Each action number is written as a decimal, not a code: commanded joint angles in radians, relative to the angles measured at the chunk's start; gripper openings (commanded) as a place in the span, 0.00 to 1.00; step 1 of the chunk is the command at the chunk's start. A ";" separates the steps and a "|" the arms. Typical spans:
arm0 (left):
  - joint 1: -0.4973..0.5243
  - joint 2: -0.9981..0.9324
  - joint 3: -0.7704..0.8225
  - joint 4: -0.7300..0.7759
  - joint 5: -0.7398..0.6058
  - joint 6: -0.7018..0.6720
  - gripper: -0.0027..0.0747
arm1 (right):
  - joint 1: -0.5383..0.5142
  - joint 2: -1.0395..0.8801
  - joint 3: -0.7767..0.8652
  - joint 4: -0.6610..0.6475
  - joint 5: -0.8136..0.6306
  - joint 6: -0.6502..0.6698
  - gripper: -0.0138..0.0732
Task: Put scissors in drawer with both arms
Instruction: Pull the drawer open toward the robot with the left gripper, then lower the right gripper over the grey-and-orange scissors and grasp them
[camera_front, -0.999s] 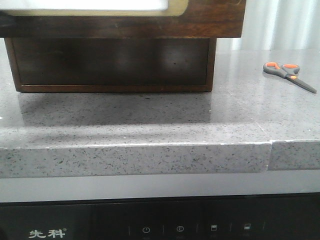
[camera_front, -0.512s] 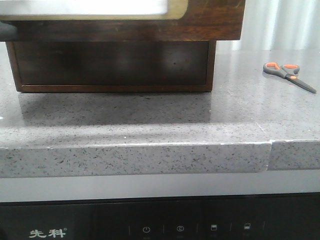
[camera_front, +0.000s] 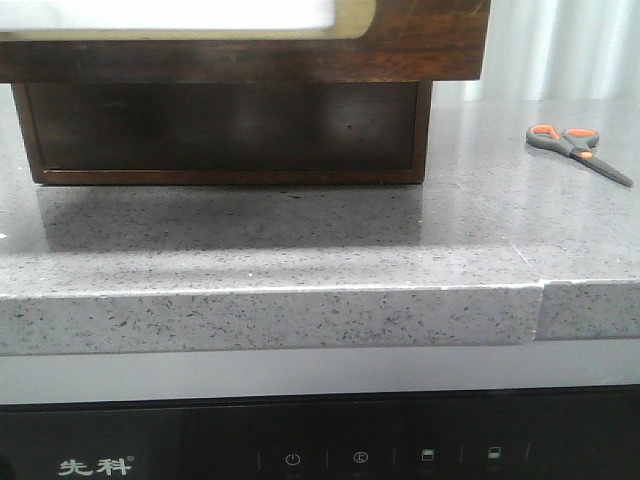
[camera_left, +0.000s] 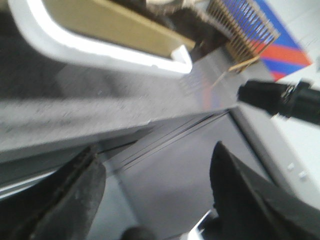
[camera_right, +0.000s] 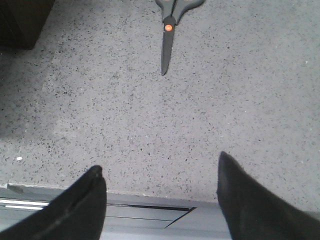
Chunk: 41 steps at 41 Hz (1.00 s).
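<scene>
Scissors: the scissors lie flat on the worktop at the right edge of the front frame, orange loops toward the left, blades pointing lower right; in the right wrist view they sit at the top centre, blades closed, tip pointing down the frame.
Drawer: the drawer fills the upper left of the front frame, pulled out over the wooden cabinet, its pale rimmed inside showing along the top edge; the cream rim also crosses the upper left of the left wrist view.
Scissors to drawer: well apart, bare speckled worktop between them.
Left end effector: the left end effector is released, fingers spread at the bottom of its blurred view, holding nothing.
Right end effector: the right end effector is released, fingers wide apart at the bottom of its frame, above the worktop's front edge, well short of the scissors.
</scene>
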 joint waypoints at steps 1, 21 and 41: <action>-0.007 -0.037 -0.062 0.113 0.018 -0.089 0.62 | -0.007 0.002 -0.034 -0.016 -0.062 -0.006 0.73; -0.047 -0.100 -0.515 1.037 -0.012 -0.498 0.62 | -0.007 0.002 -0.034 -0.017 -0.062 -0.006 0.73; -0.548 -0.100 -0.532 1.359 -0.184 -0.751 0.62 | -0.007 0.002 -0.034 -0.039 -0.065 -0.006 0.73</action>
